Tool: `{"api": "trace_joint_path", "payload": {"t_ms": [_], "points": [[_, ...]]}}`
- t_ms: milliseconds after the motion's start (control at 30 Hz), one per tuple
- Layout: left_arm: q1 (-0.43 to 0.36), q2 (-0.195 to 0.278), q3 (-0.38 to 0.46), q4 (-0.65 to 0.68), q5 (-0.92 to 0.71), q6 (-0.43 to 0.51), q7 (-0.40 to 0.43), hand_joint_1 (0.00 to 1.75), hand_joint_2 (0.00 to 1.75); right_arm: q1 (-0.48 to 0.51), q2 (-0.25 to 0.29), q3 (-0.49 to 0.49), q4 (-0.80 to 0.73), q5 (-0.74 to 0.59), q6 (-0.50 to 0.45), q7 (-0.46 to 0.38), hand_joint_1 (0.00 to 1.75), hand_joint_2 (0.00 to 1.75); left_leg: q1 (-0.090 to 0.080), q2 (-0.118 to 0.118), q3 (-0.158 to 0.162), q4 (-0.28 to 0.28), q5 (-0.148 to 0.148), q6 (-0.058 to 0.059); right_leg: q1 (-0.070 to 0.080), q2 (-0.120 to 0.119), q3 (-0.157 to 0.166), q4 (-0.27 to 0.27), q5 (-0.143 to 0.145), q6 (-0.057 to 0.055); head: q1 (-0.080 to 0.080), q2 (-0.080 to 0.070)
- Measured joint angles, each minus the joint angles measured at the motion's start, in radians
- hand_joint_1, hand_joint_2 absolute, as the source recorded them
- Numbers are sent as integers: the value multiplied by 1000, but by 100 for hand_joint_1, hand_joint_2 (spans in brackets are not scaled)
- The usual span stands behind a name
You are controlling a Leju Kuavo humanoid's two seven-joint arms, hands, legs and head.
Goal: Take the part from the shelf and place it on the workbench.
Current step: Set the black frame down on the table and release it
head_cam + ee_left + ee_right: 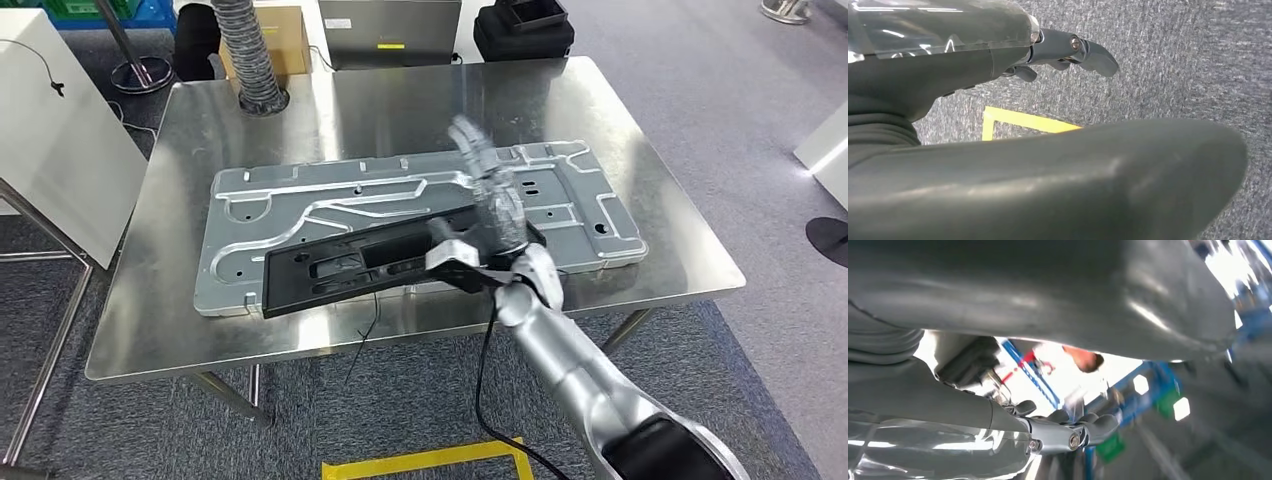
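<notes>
I've got the right hand [495, 205] up over the steel table [180, 330], and it's blurred in the head view — fingers [468, 140] raised and spread apart, pointing away from me, nothing between them. The right wrist view agrees: the darker fingers [1098, 424] stand apart with only a smeared background beyond them. There's a person in that blur; I can't make out more.

The part, a long black plastic piece [350, 265] with cut-outs, lies just below and to the left of the right hand's palm, resting across the near edge of a large grey metal panel [300, 195]. The panel lies flat on the table. The part's right end sits right under the hand's heel — I can't tell whether the two are touching or just apart. A thin black cable [362, 335] hangs off the near table edge below the part, left of my forearm.

Well to the left of the hand's fingertips, at the far side of the table, a grey ribbed hose [250, 55] stands on the steel, with a cardboard box [290, 40] and a black case [525, 30] behind.

Left hand [1068, 52] hangs over grey carpet [1198, 60], a corner of yellow floor tape [1018, 120] beneath it. Its fingers are slightly curled, apart, gripping nothing.
</notes>
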Motion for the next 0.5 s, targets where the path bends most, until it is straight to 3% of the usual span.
{"api": "trace_joint_path", "payload": {"t_ms": [67, 100, 167, 233, 300, 367, 400, 433, 467, 500], "points": [[0, -6, 11, 0, 5, 0, -2, 0, 0, 38, -17, -36, -146, -44, -21, -4, 0, 0, -3, -1, -1, 0, -1, -1, 9, -1, 59, -132, 52, -18, 0, 0], [0, -9, 16, 0, 8, 0, -4, 0, 0, 59, -24, -54, -219, -57, -37, -6, 0, 0, -3, 0, -2, 0, -1, -4, 13, -2, 74, -168, 62, -24, 0, 0], [1, -12, 30, 0, 17, -1, -8, 0, 0, 109, -38, -92, -367, -59, -72, -8, 0, 0, -2, 1, -3, -3, -1, -12, 18, -3, 78, -186, 63, -26, 0, 0], [3, -14, 44, 0, 25, -2, -12, 0, 0, 162, -50, -132, -495, -31, -97, -9, 0, 0, -2, 3, -3, 4, -11, -21, 11, -5, 87, -199, 68, -31, 0, 0], [6, -16, 57, 0, 31, -2, -14, 0, 0, 213, -55, -169, -601, 12, -108, -9, 0, 0, -2, 5, -27, 68, -56, -29, 3, -8, 98, -212, 73, -36, 0, 0], [7, -18, 68, 0, 33, -3, -15, 0, 0, 270, -56, -205, -689, 57, -111, -9, 0, 0, 1, 5, -81, 195, -120, -36, 4, -9, 102, -214, 71, -39, 0, 0], [7, -18, 73, 0, 33, -3, -16, 0, 0, 304, -56, -224, -726, 78, -111, -9, 0, 0, 2, 5, -104, 246, -137, -39, 4, -10, 103, -213, 70, -39, 0, 0], [8, -18, 78, 0, 32, -4, -16, 0, 0, 340, -56, -244, -763, 97, -111, -9, 0, 0, 2, 5, -113, 266, -137, -41, 3, -10, 103, -212, 70, -38, 0, 0], [9, -18, 83, 0, 29, -4, -15, 0, 0, 377, -56, -265, -797, 113, -111, -8, 0, 0, 3, 5, -101, 245, -118, -42, 3, -10, 104, -209, 69, -37, 0, 0], [9, -19, 88, 0, 22, -4, -13, 0, 0, 412, -56, -286, -827, 125, -111, -7, 0, 0, 4, 6, -71, 188, -86, -43, 2, -10, 105, -206, 67, -34, 0, 0]]}}
